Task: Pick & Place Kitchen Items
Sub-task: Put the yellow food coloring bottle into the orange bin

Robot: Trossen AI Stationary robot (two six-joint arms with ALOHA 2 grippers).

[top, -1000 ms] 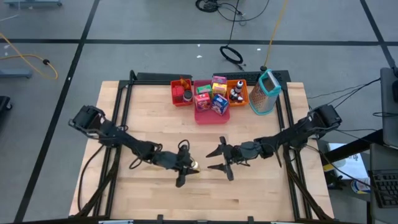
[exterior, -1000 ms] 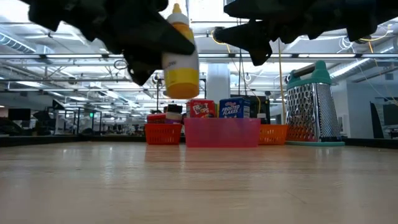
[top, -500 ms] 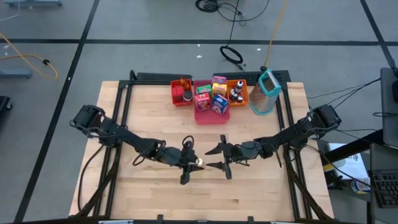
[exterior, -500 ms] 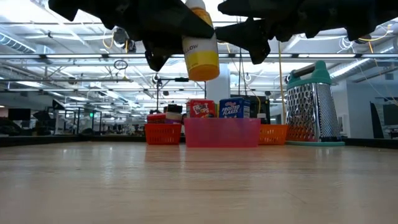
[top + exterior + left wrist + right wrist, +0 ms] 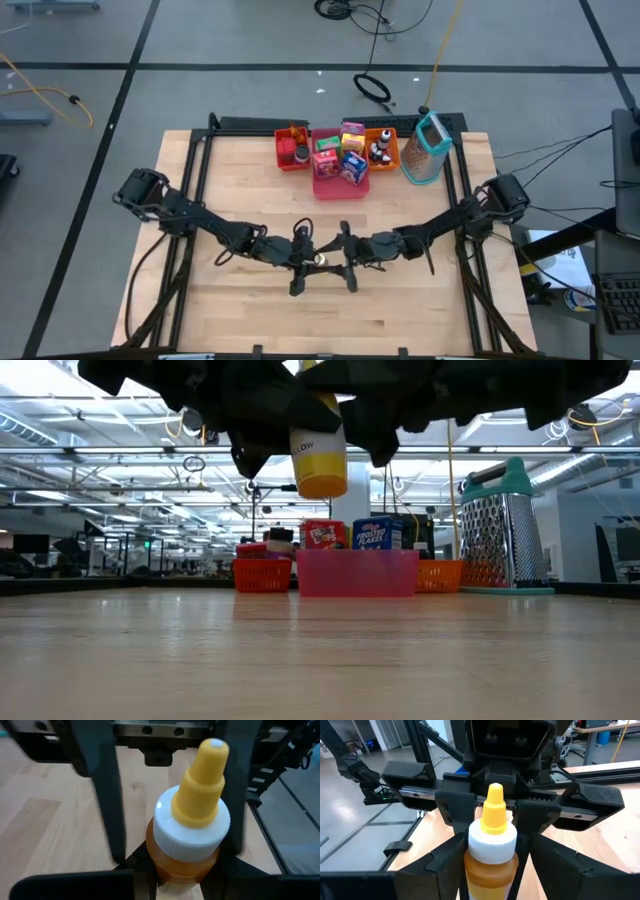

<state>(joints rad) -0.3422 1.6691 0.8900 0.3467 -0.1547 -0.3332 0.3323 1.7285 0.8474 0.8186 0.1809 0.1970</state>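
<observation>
**Mustard bottle mid-air between both grippers, trays at the back already pretty full**

Closest in, over the front-middle of the table [image 5: 250, 160], both arms meet around one item: a small yellow squeeze bottle [image 5: 319, 458] with a white collar and yellow nozzle. It hangs well clear of the wood, nothing under it. The left gripper [image 5: 303, 259] is clamped on the bottle's body; the left wrist view has the dark fingers [image 5: 107, 795] running up either side of it. The right gripper [image 5: 344, 262] has its fingers spread wide on either side of the same bottle, and in the right wrist view they bracket it but I can't say they're actually pressing on it. Looks to me like a handover in the making, left to right, not finished.

Further back, the trays sit in a row near the far edge. The red tray [image 5: 291, 152] has a dark-capped shaker in it, the pink tray [image 5: 340, 183] in the middle holds a pile of little boxes, green, yellow and blue, and the orange tray [image 5: 389, 148] has a couple of small bottles. Beside the orange one stands a metal grater [image 5: 428, 148], upright on its teal base.

So as a guess: most of the groceries are already binned, I see nothing loose on the wood, and this bottle is what's left. It needs the right gripper to close, the left to let go, then a carry back to a tray
</observation>
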